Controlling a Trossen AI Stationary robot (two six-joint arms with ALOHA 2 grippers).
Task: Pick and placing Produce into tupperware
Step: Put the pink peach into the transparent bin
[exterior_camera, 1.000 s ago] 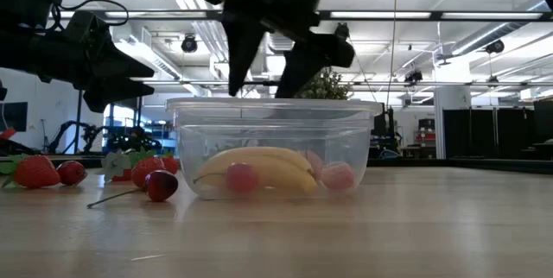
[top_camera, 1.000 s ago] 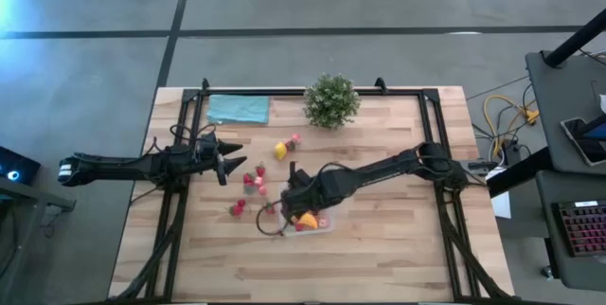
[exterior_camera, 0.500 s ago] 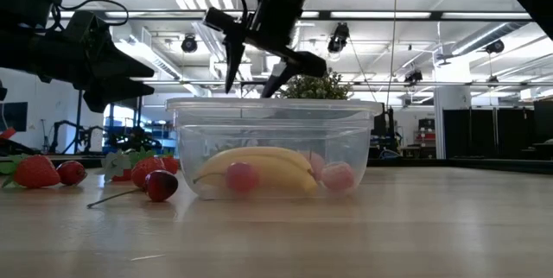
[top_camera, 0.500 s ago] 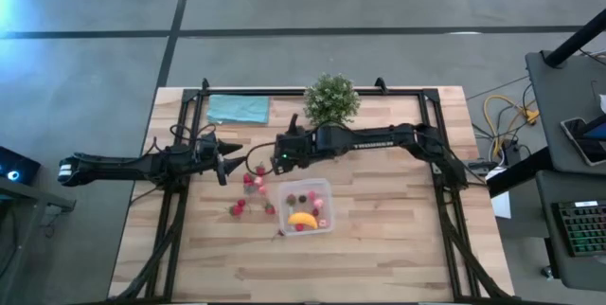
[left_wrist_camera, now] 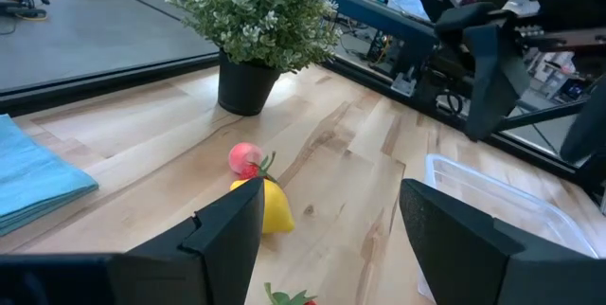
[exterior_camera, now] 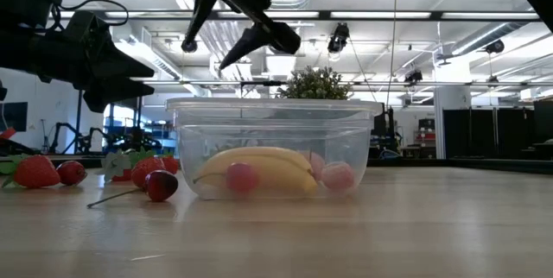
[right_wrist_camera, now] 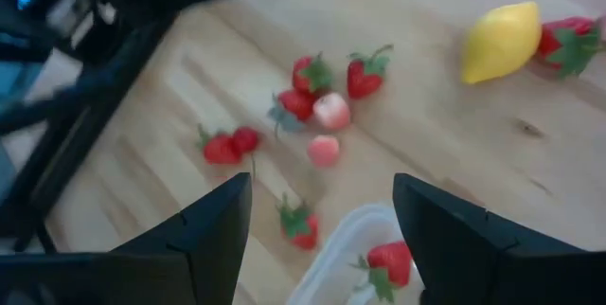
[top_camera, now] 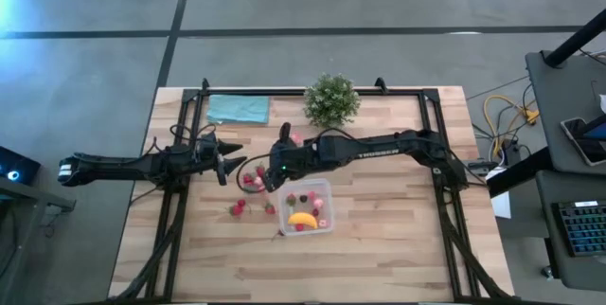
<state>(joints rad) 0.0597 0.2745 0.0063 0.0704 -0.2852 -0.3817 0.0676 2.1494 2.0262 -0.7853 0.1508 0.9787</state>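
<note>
The right pincer [top_camera: 276,174] hangs above the pale wooden tabletop [top_camera: 379,239], just off the eleven o'clock corner of the small clear square plastic tupperware [top_camera: 307,206], with its two dark fingers [right_wrist_camera: 213,234] spread apart and nothing between them, and through that gap the wrist view looks down on a loose scatter of little red strawberry pieces [right_wrist_camera: 308,92] and a pair of pink ones [right_wrist_camera: 328,127] lying on the wood. Inside the tupperware sits a yellow-orange toy banana [exterior_camera: 259,167] with a dark red cherry-like ball [exterior_camera: 241,177] in front of it and a pink berry [exterior_camera: 337,175] to its three o'clock side. Out at nine o'clock from the container more red strawberries [exterior_camera: 36,171] rest on the boards, a stemmed dark cherry [exterior_camera: 161,185] nearest the wall. Up at twelve o'clock a small yellow lemon [left_wrist_camera: 271,206] lies touching a red strawberry [left_wrist_camera: 244,159]. The left pincer [top_camera: 227,168] waits at the nine o'clock side of the pile, fingers parted and empty. At the far edge stand a bushy green potted plant [top_camera: 331,101] and a flat teal cloth [top_camera: 238,108]
</note>
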